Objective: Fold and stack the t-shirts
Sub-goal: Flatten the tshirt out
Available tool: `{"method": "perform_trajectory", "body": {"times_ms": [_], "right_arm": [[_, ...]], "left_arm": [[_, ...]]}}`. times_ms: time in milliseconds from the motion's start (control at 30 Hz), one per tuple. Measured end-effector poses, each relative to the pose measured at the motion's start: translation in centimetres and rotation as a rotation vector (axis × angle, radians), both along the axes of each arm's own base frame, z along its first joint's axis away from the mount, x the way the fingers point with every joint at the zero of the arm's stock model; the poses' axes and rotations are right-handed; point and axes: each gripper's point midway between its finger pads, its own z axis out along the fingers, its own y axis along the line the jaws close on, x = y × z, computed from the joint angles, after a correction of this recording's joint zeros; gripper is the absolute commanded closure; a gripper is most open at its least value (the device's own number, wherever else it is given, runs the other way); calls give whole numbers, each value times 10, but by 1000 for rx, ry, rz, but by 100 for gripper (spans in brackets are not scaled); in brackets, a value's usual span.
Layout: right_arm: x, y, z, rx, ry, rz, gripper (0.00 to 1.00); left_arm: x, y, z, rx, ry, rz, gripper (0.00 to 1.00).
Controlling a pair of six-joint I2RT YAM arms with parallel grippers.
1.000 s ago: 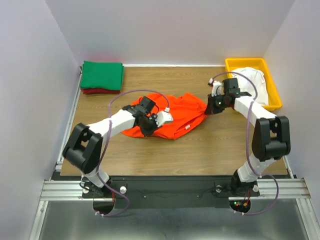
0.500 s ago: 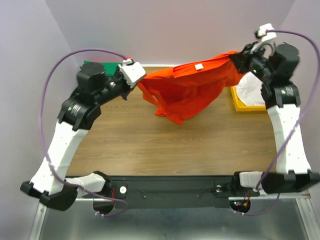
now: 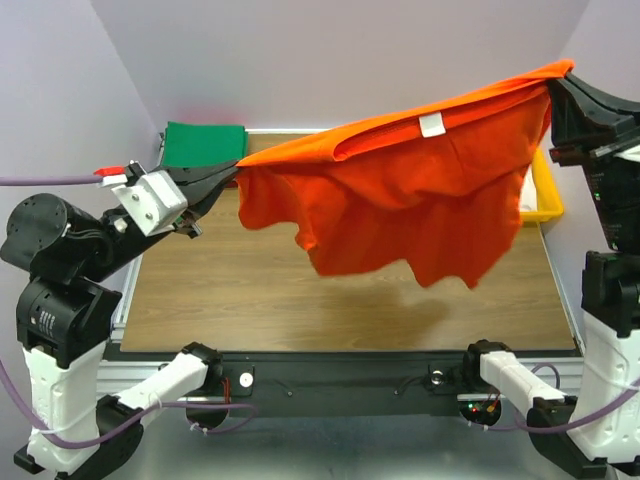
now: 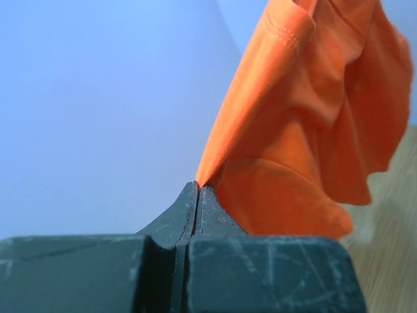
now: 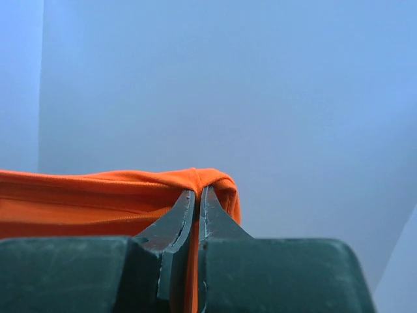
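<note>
Up it goes: the bright orange soft cloth t-shirt (image 3: 420, 190) hangs stretched in the air above the wooden bench (image 3: 300, 290)! The left end effector (image 3: 237, 164) pinches one end of its upper edge, jaws pressed together on the cloth. The right end effector (image 3: 558, 82) pinches the opposite end likewise.

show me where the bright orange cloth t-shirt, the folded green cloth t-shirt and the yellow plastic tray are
bright orange cloth t-shirt (image 3: 440, 190), top external view, middle of the hanging body
folded green cloth t-shirt (image 3: 200, 146), top external view, its top face
yellow plastic tray (image 3: 549, 192), top external view, its right rim
</note>
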Motion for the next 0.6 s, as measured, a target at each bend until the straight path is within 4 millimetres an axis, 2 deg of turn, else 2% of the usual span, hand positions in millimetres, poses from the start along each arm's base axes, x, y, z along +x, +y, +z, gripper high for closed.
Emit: {"method": "perform_trajectory", "body": {"times_ms": [67,133,200,267,333,367,433,467,500,533,567,600], "right_arm": [[4,2,8,-23,-32,0,99],[24,4,5,-44,-23,2,99],[72,10,-11,-75,34,21,99],[128,19,-44,-103,136,58,99],[181,30,-82,-121,238,90,99],[201,35,-99,-129,279,100,99],[261,56,-164,-159,418,126,97],[286,71,-199,-181,485,141,83],[315,87,-243,-203,568,146,43],[337,103,-277,-226,622,153,25],[352,116,-308,-245,674,160,9],[368,129,-340,-277,731,150,0]], "left_arm": [[-3,0,4,-25,7,-10,100],[2,-1,1,-42,31,-4,100],[22,-5,-19,-42,102,24,100],[45,-8,-47,-35,189,67,100],[77,-10,-84,-17,294,134,100],[88,-11,-100,-6,333,159,100],[125,-5,-158,42,466,259,100],[136,-2,-176,55,503,287,100],[155,6,-212,86,578,342,100],[169,14,-245,112,648,387,100],[183,25,-277,136,719,439,95],[194,36,-303,157,773,482,82]]}}
